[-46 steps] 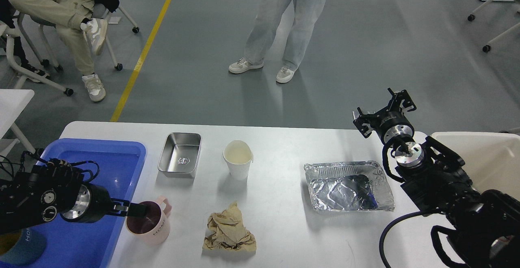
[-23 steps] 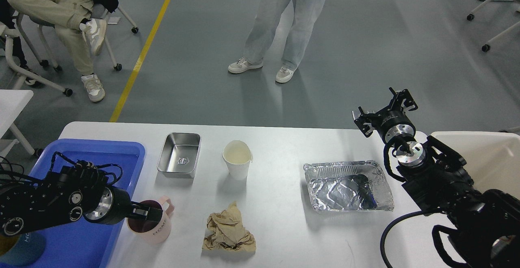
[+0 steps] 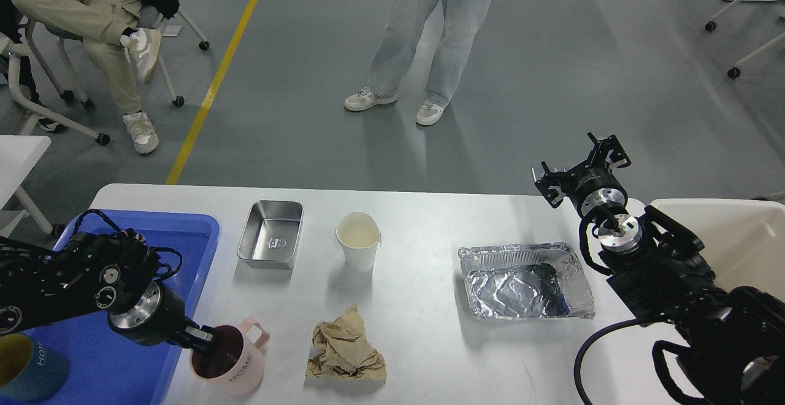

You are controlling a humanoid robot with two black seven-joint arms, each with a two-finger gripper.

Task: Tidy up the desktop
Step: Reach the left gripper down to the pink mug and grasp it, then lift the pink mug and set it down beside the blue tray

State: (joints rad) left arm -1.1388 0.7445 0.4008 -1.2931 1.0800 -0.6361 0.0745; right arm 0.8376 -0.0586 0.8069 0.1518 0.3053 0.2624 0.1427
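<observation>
The pale grey-white desktop (image 3: 429, 221) holds a steel tray (image 3: 271, 233), a white paper cup (image 3: 359, 240), a crumpled brown paper (image 3: 346, 347), a foil tray (image 3: 527, 282) and a pink mug (image 3: 236, 362). My left gripper (image 3: 205, 337) is at the near left. It is shut on the pink mug's rim, with one finger inside the mug. The mug sits beside the right edge of the blue tray (image 3: 122, 233). My right gripper (image 3: 579, 169) is open and empty, raised beyond the table's far right edge, apart from the foil tray.
A blue-and-yellow mug (image 3: 27, 365) lies in the blue tray at the near left. An off-white bin (image 3: 723, 233) stands at the right, behind my right arm. One person stands beyond the table and another sits at the far left.
My left gripper has swung toward the near edge with the pink mug, which slid closer and turned slightly. The right arm has not moved.
</observation>
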